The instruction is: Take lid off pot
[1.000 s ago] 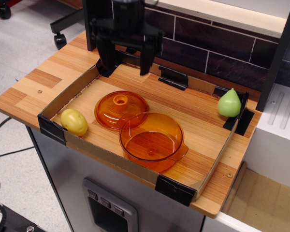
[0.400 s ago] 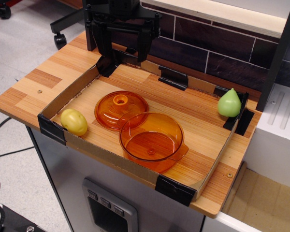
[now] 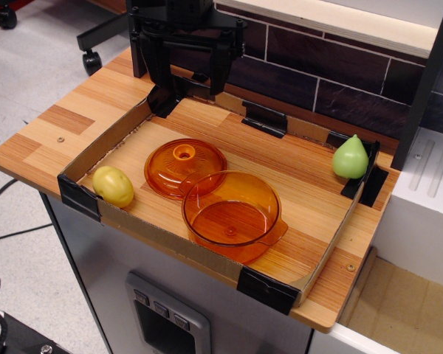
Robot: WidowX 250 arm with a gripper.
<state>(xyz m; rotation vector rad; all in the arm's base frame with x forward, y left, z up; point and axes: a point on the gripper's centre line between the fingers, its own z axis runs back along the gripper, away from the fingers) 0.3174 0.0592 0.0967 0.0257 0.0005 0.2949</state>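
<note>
The orange domed lid (image 3: 184,166) with its ring knob lies flat on the tray floor, left of centre. The deeper orange pot (image 3: 232,214) stands open beside it, toward the front, its rim overlapping the lid's edge in this view. My black gripper (image 3: 190,82) hangs open and empty above the tray's back left corner, well behind and above the lid. Its two fingers (image 3: 161,77) point down with a wide gap between them.
A yellow potato-like object (image 3: 113,186) lies at the tray's front left corner. A green pear (image 3: 351,157) stands at the back right corner. The cardboard-walled tray (image 3: 162,232) sits on a wooden counter (image 3: 52,129). A dark brick wall stands behind.
The gripper has risen a little and shifted slightly left since one second ago. It has held still over the last half second. Lid and pot have not moved.
</note>
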